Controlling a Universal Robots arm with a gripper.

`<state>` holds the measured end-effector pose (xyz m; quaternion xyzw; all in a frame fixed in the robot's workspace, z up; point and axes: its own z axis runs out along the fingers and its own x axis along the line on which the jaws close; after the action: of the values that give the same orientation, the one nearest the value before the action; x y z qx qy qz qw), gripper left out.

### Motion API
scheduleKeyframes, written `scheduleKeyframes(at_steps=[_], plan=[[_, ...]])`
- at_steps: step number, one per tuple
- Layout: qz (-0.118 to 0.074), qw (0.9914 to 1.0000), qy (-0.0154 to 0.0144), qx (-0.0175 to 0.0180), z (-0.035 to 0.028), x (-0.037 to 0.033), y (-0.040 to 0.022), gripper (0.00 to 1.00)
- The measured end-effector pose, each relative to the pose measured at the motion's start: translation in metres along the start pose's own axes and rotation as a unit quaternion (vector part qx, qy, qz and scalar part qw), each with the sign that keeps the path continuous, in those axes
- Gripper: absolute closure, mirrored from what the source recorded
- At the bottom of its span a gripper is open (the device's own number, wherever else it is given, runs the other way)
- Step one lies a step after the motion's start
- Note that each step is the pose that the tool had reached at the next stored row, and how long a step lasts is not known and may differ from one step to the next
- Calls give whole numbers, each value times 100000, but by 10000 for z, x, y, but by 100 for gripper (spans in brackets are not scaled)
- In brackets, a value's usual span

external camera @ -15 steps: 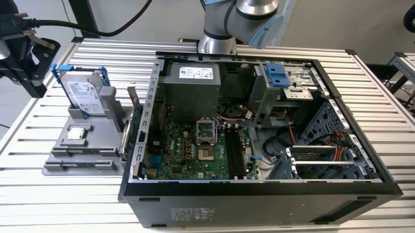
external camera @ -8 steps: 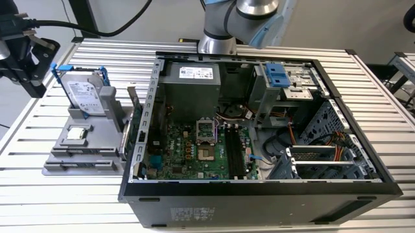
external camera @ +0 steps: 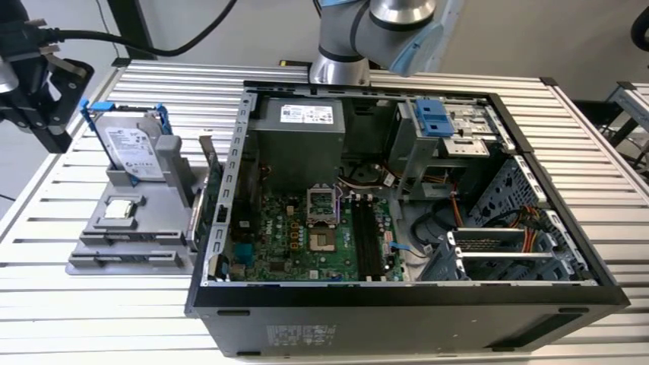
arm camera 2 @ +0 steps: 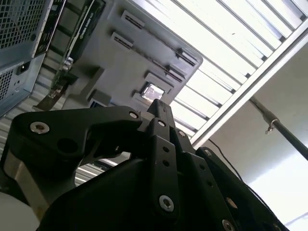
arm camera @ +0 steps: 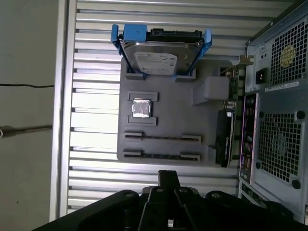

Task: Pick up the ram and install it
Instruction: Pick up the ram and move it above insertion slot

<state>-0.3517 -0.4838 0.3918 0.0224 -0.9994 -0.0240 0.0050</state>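
Black gripper (external camera: pixel 49 135), exterior view's far left, raised off the ribbed aluminium table (external camera: pixel 121 319) and touching nothing; in both wrist views its fingers (arm camera: pixel 168 176) are drawn together tip to tip with nothing between them. Grey holder plate (external camera: pixel 154 219), flat on the table just beside the computer case; contents as follows. Silver hard drive (external camera: pixel 132 148) in a blue frame (external camera: pixel 96 110), standing upright at the plate's far end; small square silver processor chip (external camera: pixel 121 207), seated in its own recess below the drive; ram (arm camera: pixel 162 137), seen edge-on in the first wrist view as a thin dark strip lying in the narrow slot next to the processor, its chips not discernible; second like strip (arm camera: pixel 161 157) in the neighbouring slot, parallel and just beside the first. Dark expansion card (external camera: pixel 206 198), standing on edge between the plate and the case wall. Black computer case (external camera: pixel 406 300), lying on its side with the panel off; green motherboard (external camera: pixel 294 243) inside, with an open processor socket (external camera: pixel 322 209) and long black memory slots (external camera: pixel 367 243) towards the exterior view's right of it, whether occupied cannot be told; grey power supply (external camera: pixel 299 137) behind; blue latch (external camera: pixel 434 118) on the drive cage at the upper right. Arm base (external camera: pixel 345 46), mounted behind the case.
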Motion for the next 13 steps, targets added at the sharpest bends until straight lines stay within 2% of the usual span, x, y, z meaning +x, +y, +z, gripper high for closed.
scheduleKeyframes(at_steps=[4, 7, 10, 13], plan=[[-2168, 99976, 101, 18, 0, 0, 0, 100], [-4028, 99919, 194, 38, 0, 0, 0, 100], [-5941, 99823, 284, 57, 0, 0, 0, 100], [-8069, 99673, 389, 75, 0, 0, 0, 100]])
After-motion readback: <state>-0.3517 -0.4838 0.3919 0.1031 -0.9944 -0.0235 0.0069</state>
